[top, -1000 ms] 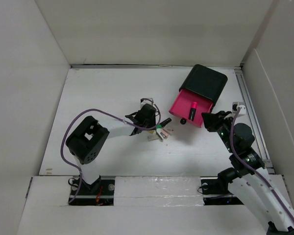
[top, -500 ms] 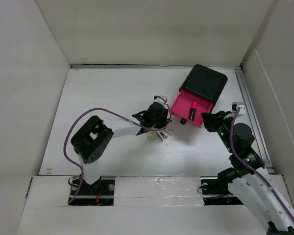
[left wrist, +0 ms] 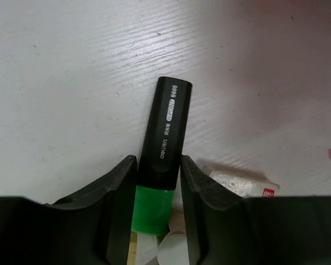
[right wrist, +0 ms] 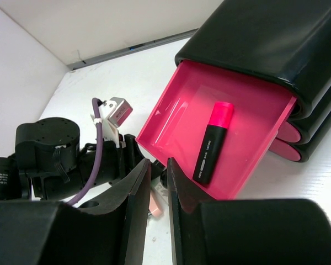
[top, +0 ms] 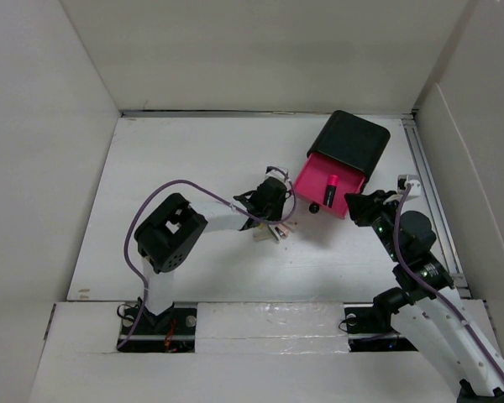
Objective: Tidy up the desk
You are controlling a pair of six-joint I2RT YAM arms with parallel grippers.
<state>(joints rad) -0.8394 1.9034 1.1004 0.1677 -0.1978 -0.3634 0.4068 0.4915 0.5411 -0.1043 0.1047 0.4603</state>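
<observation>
The white desk (top: 176,159) bears a small pile of stationery (top: 271,230) at its middle. My left gripper (top: 279,211) is low over that pile. In the left wrist view my left gripper (left wrist: 159,165) has its fingers pressed on both sides of a green highlighter with a black cap (left wrist: 168,127), which lies on the desk. My right gripper (top: 359,204) hovers by the open pink drawer (top: 311,178). In the right wrist view my right gripper (right wrist: 159,165) has its jaws nearly together with nothing between them.
A black drawer box (top: 351,138) stands at the back right, and its open drawer holds a pink highlighter (right wrist: 212,142). A wrapped white eraser (left wrist: 243,185) and a pale pink item (right wrist: 154,205) lie beside the green highlighter. White walls border the desk.
My left gripper has moved right over the pile and now straddles the green highlighter. The left arm's elbow has shifted right. The right arm has not moved.
</observation>
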